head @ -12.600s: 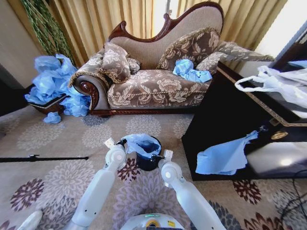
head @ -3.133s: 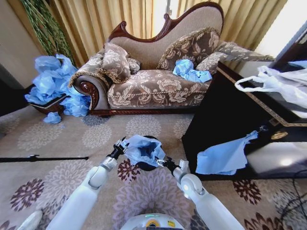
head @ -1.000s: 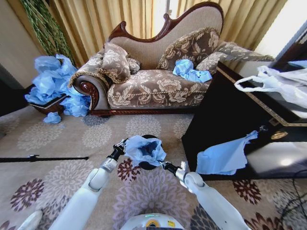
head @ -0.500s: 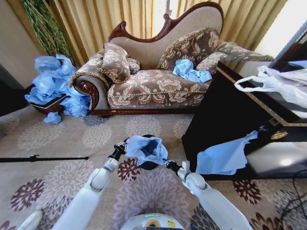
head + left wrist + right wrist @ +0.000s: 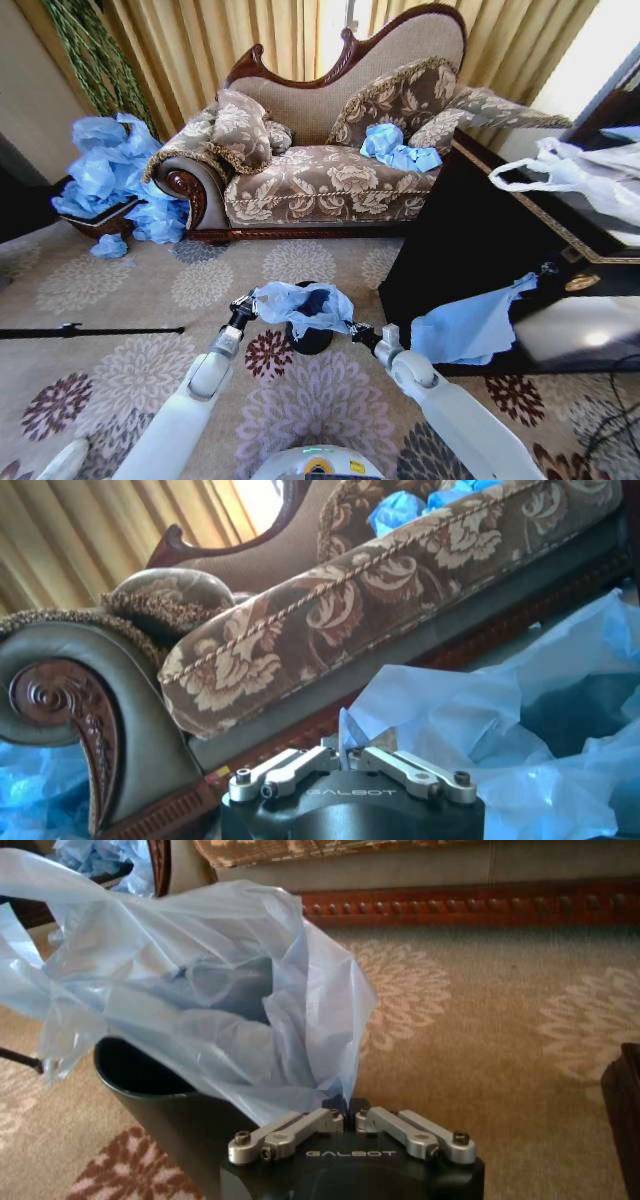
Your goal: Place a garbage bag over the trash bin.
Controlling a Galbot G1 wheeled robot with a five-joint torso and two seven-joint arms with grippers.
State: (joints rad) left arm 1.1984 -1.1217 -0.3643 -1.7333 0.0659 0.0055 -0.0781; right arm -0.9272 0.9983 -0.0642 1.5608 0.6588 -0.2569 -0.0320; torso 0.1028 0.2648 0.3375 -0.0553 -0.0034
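The light blue garbage bag point(image 5: 300, 303) hangs stretched between my two grippers, just above the small black trash bin point(image 5: 309, 339) on the carpet. My left gripper point(image 5: 243, 304) is shut on the bag's left edge, and my right gripper point(image 5: 355, 331) is shut on its right edge. In the left wrist view the fingers pinch a fold of the garbage bag point(image 5: 470, 720) at the left gripper point(image 5: 350, 756). The right wrist view has the right gripper point(image 5: 349, 1111) clamped on the garbage bag point(image 5: 200, 997), whose mouth droops over the trash bin point(image 5: 150, 1102) rim.
A patterned sofa point(image 5: 320, 180) stands behind the bin. A dark glossy cabinet point(image 5: 480, 250) rises at the right with a blue bag point(image 5: 465, 325) draped on its front and a white bag point(image 5: 570, 170) on top. Several blue bags point(image 5: 110, 175) lie piled at far left.
The right gripper has drawn away to the right, spreading the bag wider and flatter over the bin.
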